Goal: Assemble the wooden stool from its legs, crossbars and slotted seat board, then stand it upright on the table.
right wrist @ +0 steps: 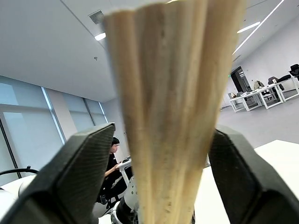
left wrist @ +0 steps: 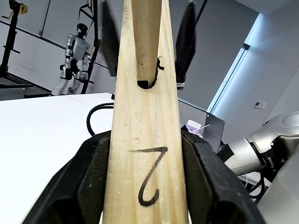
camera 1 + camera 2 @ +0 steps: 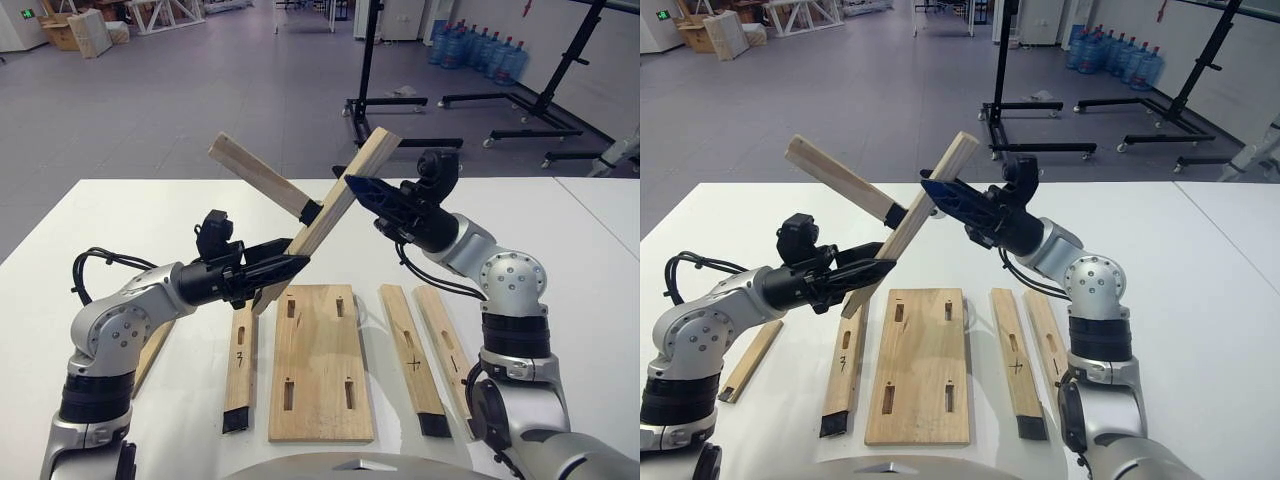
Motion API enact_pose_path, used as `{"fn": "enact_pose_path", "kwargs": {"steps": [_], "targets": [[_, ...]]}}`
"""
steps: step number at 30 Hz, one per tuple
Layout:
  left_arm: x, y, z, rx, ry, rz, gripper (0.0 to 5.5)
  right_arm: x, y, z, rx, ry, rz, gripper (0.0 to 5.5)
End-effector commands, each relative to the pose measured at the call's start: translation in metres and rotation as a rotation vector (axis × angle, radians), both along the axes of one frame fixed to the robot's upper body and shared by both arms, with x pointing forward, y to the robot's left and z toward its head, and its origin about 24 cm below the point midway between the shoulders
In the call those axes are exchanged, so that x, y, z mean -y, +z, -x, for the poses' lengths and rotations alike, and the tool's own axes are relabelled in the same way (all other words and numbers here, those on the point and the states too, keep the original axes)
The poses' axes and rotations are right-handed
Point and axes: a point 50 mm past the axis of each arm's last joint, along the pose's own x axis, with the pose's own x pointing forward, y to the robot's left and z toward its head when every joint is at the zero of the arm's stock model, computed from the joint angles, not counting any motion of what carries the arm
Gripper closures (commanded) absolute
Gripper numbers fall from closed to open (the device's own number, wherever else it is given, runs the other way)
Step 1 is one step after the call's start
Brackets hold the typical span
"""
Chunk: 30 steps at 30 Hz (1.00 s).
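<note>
As both sets of jaws clamped the leg (image 3: 325,225) mid-frame, left gripper (image 3: 290,265) low and right gripper (image 3: 350,185) high, its slotted-in crossbar (image 3: 255,172) jutted upper left, likely braced for seating, above the seat board (image 3: 320,365) on the bench (image 3: 130,220).

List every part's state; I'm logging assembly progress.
leg: tilted in the air, crossbar in its slot
crossbar: seated in that slot, angled upward
left gripper: shut on leg's lower end
right gripper: shut on leg's upper part
seat board: lying flat, slots empty
loose bars: lying flat
</note>
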Motion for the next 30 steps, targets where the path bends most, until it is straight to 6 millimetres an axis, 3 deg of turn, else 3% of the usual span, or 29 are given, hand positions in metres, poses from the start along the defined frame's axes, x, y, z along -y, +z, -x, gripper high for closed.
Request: {"fn": "enact_pose_path", "kwargs": {"steps": [1,5,14,15,20,26,30], "targets": [[-0.002,-0.001,-0.002,0.015,0.005,-0.012,3.47,0.002,0.006,0.003,0.075,-0.015,-0.040,2.78],[-0.006,-0.004,0.002,-0.006,-0.015,-0.003,3.47,0.003,0.009,0.006,0.110,-0.010,-0.073,3.41],[-0.013,-0.017,0.000,-0.009,0.056,-0.046,3.47,-0.002,-0.004,0.011,0.069,0.053,0.061,3.43],[-0.013,-0.019,-0.001,-0.014,0.073,-0.056,3.11,-0.002,-0.003,0.012,0.066,0.065,0.052,3.43],[-0.018,-0.028,-0.003,-0.040,0.155,-0.090,2.39,0.000,0.007,0.012,0.180,-0.002,0.036,3.45],[-0.049,-0.047,-0.003,-0.103,0.313,-0.149,2.34,0.020,0.020,0.003,0.339,-0.061,0.132,3.45],[-0.060,-0.055,0.004,-0.151,0.349,-0.157,2.34,0.039,0.022,-0.007,0.496,-0.137,0.326,3.45]]}}
